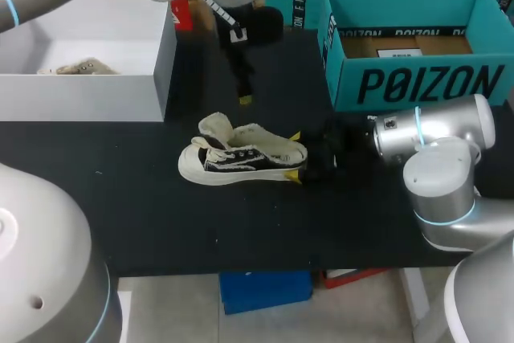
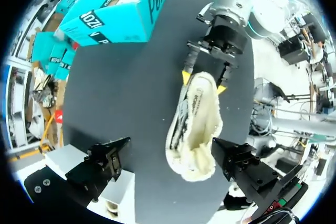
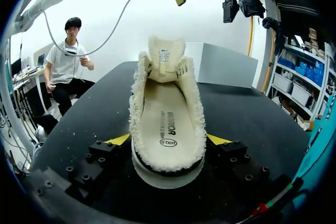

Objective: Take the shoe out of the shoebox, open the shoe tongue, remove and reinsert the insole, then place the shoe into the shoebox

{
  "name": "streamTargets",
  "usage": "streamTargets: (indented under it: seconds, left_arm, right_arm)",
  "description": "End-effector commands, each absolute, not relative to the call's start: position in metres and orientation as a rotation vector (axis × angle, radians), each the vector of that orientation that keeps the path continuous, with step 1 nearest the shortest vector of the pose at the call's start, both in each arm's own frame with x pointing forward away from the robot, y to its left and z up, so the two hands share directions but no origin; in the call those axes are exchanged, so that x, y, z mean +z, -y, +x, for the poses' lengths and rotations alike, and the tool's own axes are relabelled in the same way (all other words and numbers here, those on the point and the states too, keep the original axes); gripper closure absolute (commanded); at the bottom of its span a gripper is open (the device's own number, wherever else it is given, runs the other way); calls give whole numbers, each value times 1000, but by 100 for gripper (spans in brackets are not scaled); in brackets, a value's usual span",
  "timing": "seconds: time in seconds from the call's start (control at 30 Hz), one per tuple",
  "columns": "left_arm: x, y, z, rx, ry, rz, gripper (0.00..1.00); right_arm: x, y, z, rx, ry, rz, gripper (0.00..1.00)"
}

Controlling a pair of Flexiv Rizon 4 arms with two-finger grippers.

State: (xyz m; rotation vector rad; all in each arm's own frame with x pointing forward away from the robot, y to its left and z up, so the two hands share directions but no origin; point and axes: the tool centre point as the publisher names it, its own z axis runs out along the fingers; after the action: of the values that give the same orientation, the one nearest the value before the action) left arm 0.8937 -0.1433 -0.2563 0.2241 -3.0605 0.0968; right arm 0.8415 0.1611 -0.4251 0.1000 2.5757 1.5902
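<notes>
A fleece-lined black-and-white shoe (image 1: 241, 158) stands upright on the black table (image 1: 161, 222), toe towards my left. Its tongue (image 3: 165, 59) is pulled up and the cream insole (image 3: 168, 119) lies flat inside. My right gripper (image 1: 295, 157) is shut on the heel, one yellow tip against each side; the right wrist view shows the shoe (image 3: 168, 129) between those fingers. My left gripper (image 1: 244, 94) hangs open above and behind the shoe, touching nothing. In the left wrist view the shoe (image 2: 197, 129) lies below and ahead of that gripper (image 2: 169, 142).
A teal shoebox (image 1: 418, 86) stands open at the back right, also seen in the left wrist view (image 2: 121, 14). A white box (image 1: 88, 78) with crumpled paper inside stands at the back left. Bare table lies in front of the shoe.
</notes>
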Motion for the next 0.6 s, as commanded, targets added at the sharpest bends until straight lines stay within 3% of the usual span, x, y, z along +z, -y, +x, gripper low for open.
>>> streamTargets:
  seconds: [0.03, 0.13, 0.17, 0.2, 0.6]
  left_arm:
    - [-257, 142, 898, 174, 2908, -115, 0]
    - [-257, 142, 898, 174, 2908, -115, 0]
    - [-257, 142, 898, 174, 2908, -115, 35]
    - [-257, 142, 898, 174, 2908, -115, 100]
    - [-257, 142, 898, 174, 2908, -115, 100]
  right_arm:
    - [-425, -161, 842, 1588, -2578, 102, 100]
    - [-425, -161, 842, 1588, -2578, 102, 100]
    - [-425, -161, 842, 1588, -2578, 102, 100]
    - [-425, -161, 842, 1588, -2578, 102, 100]
    - [-425, -161, 842, 1588, -2578, 102, 100]
